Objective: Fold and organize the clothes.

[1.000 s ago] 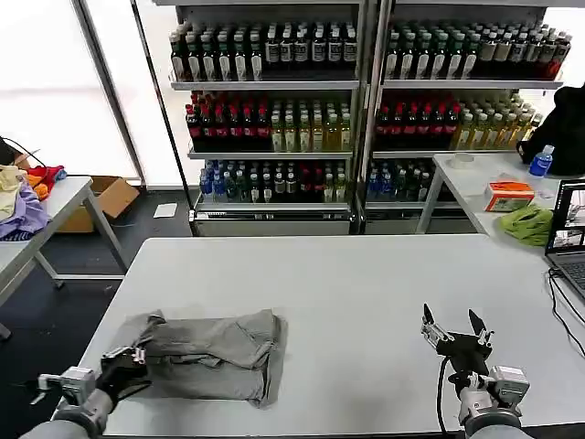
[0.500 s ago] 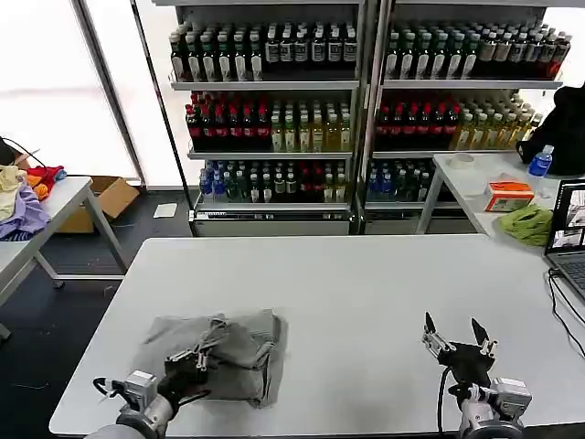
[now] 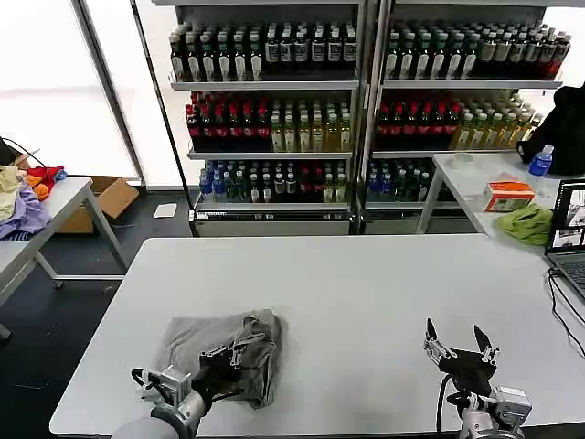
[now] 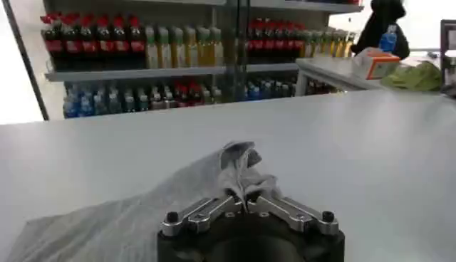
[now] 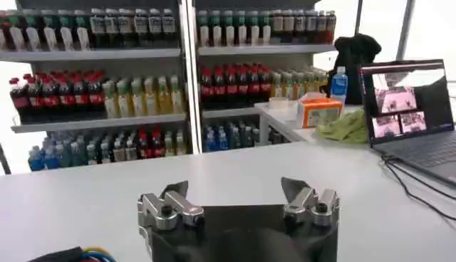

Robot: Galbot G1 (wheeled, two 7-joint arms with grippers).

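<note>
Shirt [image 3: 222, 352] bunched in the left end effector's [image 4: 244, 203] closed pinch, likely for folding; right end effector [image 3: 460, 340] idles open

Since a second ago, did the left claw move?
Yes. The left gripper, pinching the grey shirt, slid rightward along the table's near edge.

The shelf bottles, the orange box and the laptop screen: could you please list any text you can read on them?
None can be read.
Bottles: labels too small.
Orange box: print blurred.
Laptop: its screen holds small pictures, no legible words.
Grey shirt, pinched by the left gripper: no print visible.
</note>
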